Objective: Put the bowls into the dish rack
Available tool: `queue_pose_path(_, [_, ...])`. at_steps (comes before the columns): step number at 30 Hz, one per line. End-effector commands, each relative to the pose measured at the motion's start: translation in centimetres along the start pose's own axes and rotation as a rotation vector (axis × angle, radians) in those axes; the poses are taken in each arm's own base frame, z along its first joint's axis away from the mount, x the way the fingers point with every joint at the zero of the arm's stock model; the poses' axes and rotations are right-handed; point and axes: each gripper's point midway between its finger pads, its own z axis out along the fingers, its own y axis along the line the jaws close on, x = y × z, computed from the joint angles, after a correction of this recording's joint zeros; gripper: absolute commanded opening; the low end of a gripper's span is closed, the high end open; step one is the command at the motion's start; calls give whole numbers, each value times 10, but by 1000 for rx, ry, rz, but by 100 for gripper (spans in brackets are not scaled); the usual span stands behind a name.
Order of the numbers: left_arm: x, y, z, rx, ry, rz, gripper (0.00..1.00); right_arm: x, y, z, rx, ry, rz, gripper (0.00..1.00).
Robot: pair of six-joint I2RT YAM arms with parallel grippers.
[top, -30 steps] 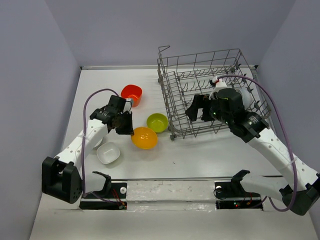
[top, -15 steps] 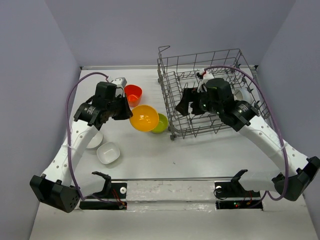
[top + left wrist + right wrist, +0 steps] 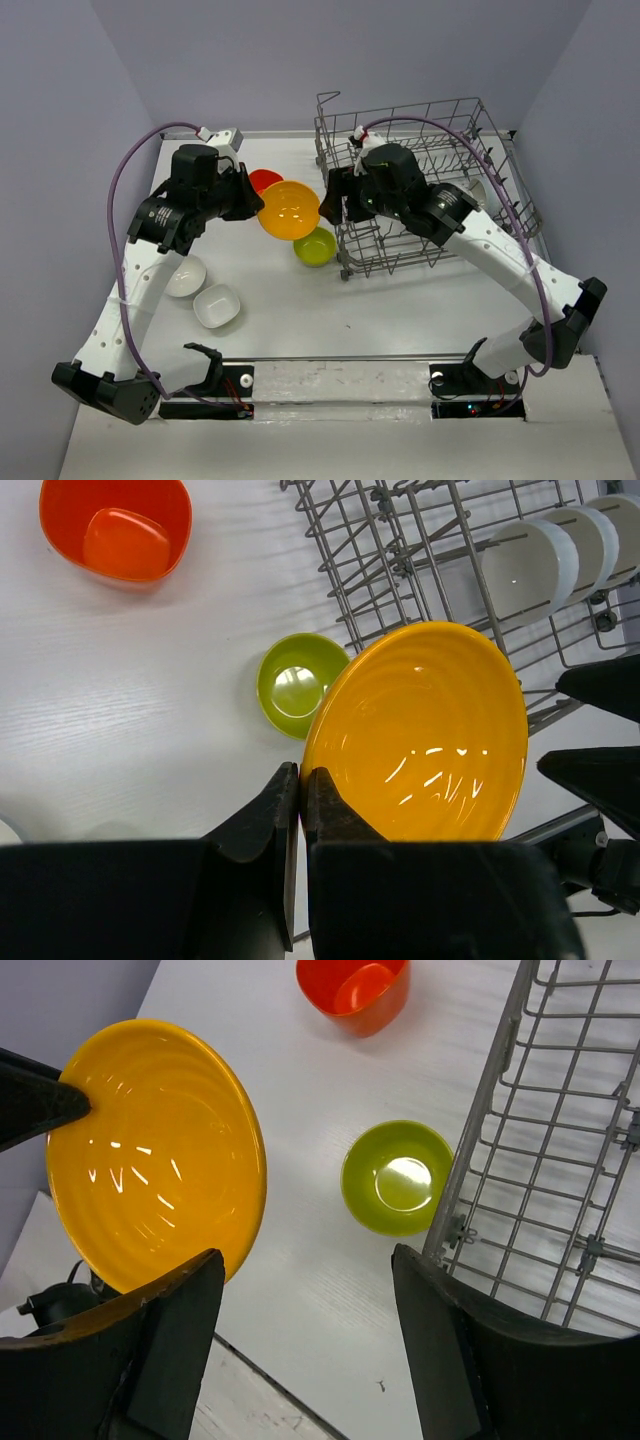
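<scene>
My left gripper [image 3: 250, 198] [image 3: 301, 776] is shut on the rim of the orange-yellow bowl [image 3: 289, 209] [image 3: 420, 735] and holds it in the air, tilted, left of the dish rack [image 3: 430, 150]. My right gripper [image 3: 336, 197] [image 3: 305, 1260] is open and empty just right of that bowl [image 3: 150, 1150], outside the rack's left wall [image 3: 560, 1160]. A lime green bowl [image 3: 315, 246] [image 3: 297, 683] [image 3: 398, 1177] sits on the table below them. A red-orange bowl [image 3: 262, 181] [image 3: 116, 530] [image 3: 353, 990] stands farther back, partly hidden in the top view. Three white bowls [image 3: 527, 570] stand in the rack.
Two more white bowls [image 3: 185, 276] [image 3: 216, 305] lie on the table at the left, under my left arm. The rack's wire wall [image 3: 400, 550] is close to the held bowl's right side. Purple cables loop above both arms.
My left gripper has lifted the orange-yellow bowl off the table and carried it back. My right gripper has moved left, out of the rack, to beside the bowl.
</scene>
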Motion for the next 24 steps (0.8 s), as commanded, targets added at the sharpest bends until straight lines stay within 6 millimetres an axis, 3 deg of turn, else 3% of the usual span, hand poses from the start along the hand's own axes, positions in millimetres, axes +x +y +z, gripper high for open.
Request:
queue_pose_path(1, [-21,-15,-9,56,-62,-2,0,-12,10,3,18,-31,-2,73])
queue_pose_path(8, [-24,-18,-12,70,-76,2,0,-21,18,17,17,-38,0,65])
queue_pose_path(18, [-27,-20,-18,79,-94,7,0,-19,28,33,12,-24,4,51])
queue_pose_path(24, [-28,-20,-19,81,-100,11,0,-18,31,39,21,-19,3,38])
